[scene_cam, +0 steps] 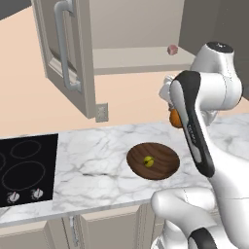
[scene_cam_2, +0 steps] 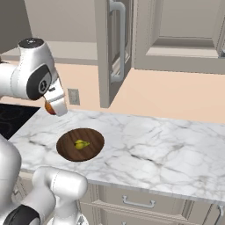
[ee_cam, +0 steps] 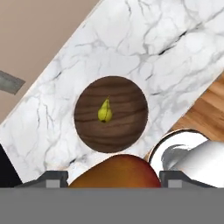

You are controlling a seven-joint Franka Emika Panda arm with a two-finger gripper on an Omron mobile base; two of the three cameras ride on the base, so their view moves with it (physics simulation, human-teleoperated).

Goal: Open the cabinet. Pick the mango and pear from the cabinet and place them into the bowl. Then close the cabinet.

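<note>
The cabinet's left door (scene_cam: 68,53) stands swung open, also seen edge-on with its silver bar handle (scene_cam_2: 117,44); its right door (scene_cam_2: 176,35) is swung open too. On the marble counter sits the dark wooden bowl (scene_cam: 164,168) (scene_cam_2: 65,147) (ee_cam: 127,127) with the small yellow pear (scene_cam: 148,161) (scene_cam_2: 81,144) (ee_cam: 104,111) lying in it. My gripper (scene_cam: 172,115) (scene_cam_2: 53,104) (ee_cam: 114,179) is shut on the orange-red mango (scene_cam: 174,119) (scene_cam_2: 48,108) (ee_cam: 116,173). It hangs high above the bowl. The forearm hides much of the hand in the left base view.
A small pinkish object (scene_cam: 172,49) rests on the open cabinet's shelf (scene_cam: 141,61). A black cooktop (scene_cam: 24,170) with knobs lies left of the bowl. A wall outlet (scene_cam: 101,112) (scene_cam_2: 73,96) sits below the open cabinet. Base cabinets with drawer fronts (scene_cam_2: 140,204) run under the counter.
</note>
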